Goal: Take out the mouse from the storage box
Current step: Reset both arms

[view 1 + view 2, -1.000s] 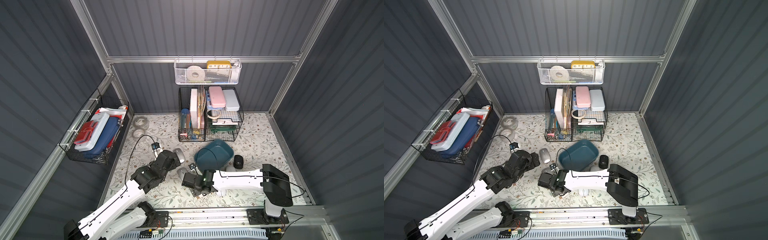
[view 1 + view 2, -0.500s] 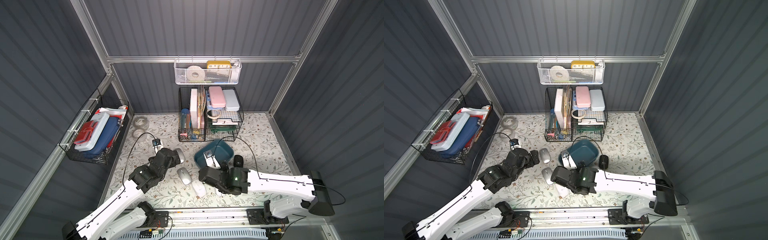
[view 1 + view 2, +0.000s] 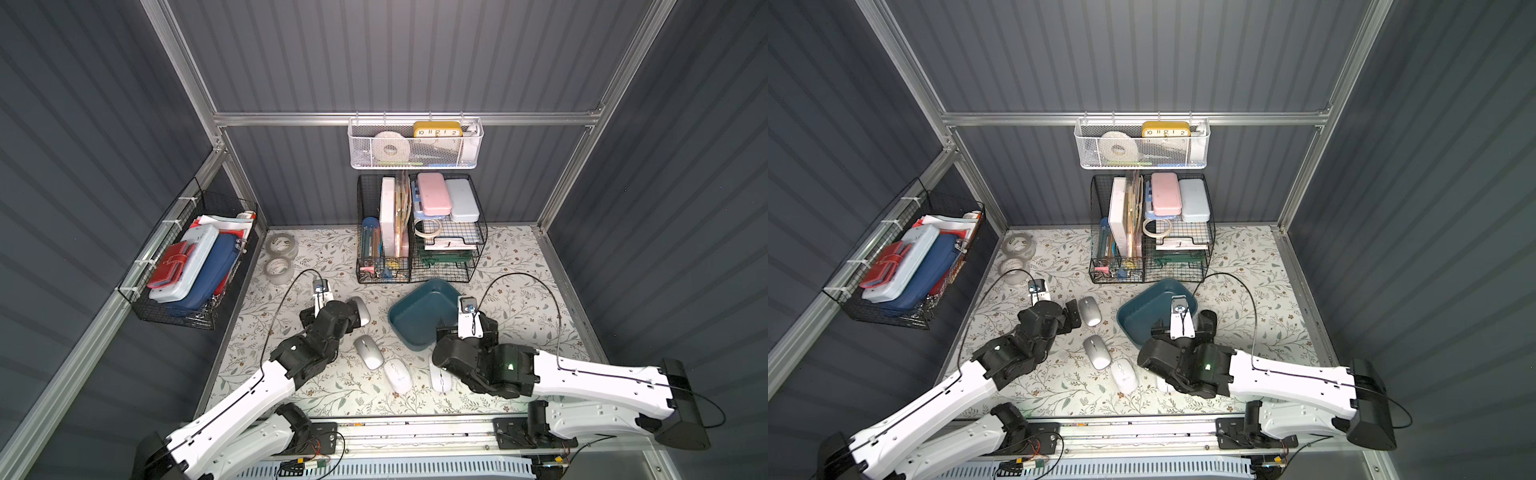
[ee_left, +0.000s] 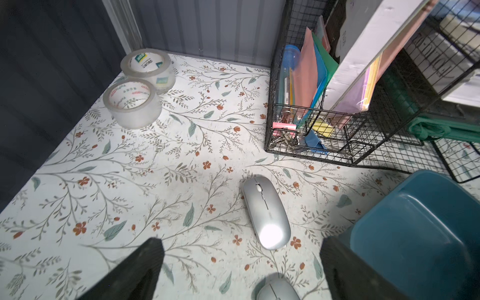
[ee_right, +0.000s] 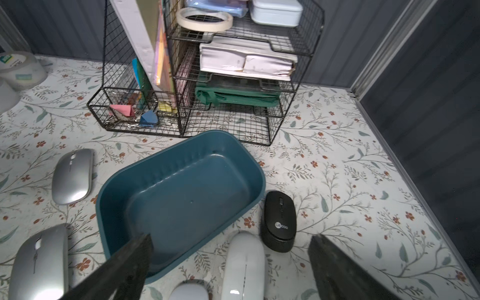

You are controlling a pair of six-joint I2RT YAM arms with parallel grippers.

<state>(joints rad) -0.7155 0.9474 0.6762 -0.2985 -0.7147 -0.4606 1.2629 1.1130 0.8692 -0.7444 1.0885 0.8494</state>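
Observation:
The dark teal storage box [image 5: 181, 197] lies empty on the floral mat, seen in both top views [image 3: 419, 313] [image 3: 1152, 309]. Several mice lie outside it. A silver mouse [image 4: 267, 210] [image 3: 361, 311] sits just ahead of my open left gripper [image 4: 240, 249] [image 3: 352, 318]. A second silver mouse [image 3: 368, 352] and a white mouse [image 3: 397, 376] lie nearer the front. My right gripper [image 5: 231, 241] [image 3: 465, 328] stands open at the box's near right corner, over another white mouse [image 5: 244, 265] and beside a black mouse [image 5: 279, 220]. Neither gripper holds anything.
Black wire organisers [image 3: 415, 232] full of stationery stand right behind the box. A white basket [image 3: 415, 143] hangs on the back wall. Two tape rolls [image 4: 132, 104] sit in the far left corner. A wire basket [image 3: 195, 266] hangs on the left wall.
My right arm has swung from the front left across to the right, its gripper now at the box's near corner, and has opened a little wider. The left arm has barely moved.

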